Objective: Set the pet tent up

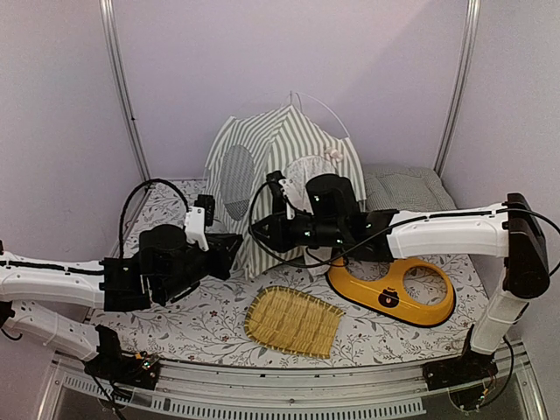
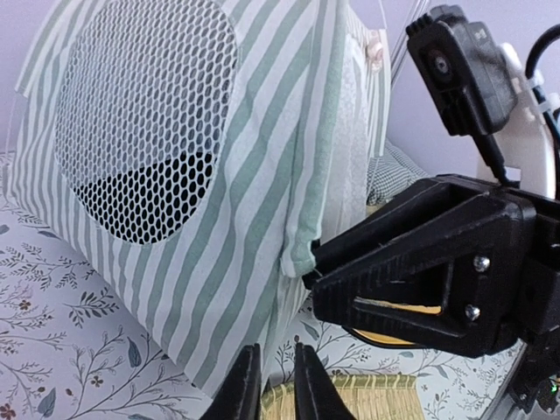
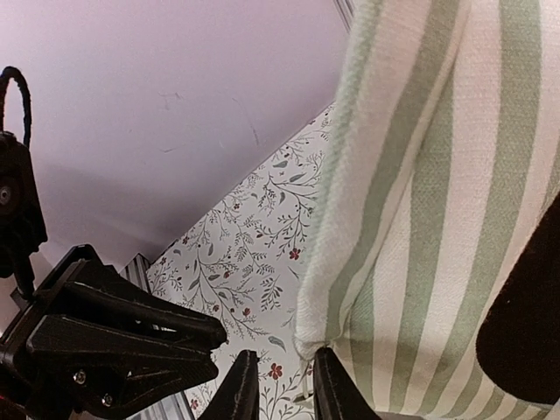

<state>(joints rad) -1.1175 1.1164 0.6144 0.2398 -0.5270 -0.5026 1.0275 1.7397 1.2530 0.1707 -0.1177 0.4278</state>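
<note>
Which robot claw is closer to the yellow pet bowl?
Right. The right gripper hangs just left of the yellow bowl; the left gripper sits farther left, beyond it.

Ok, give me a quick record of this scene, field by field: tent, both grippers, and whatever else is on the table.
tent: pet tent standing upright at the back, round mesh window facing left
left gripper: at the tent's lower left edge, nearly closed, holding nothing visible
right gripper: at the tent's front corner seam; grip unclear
other items: bamboo tray, yellow dish, checked cushion
surface: floral cloth
</note>
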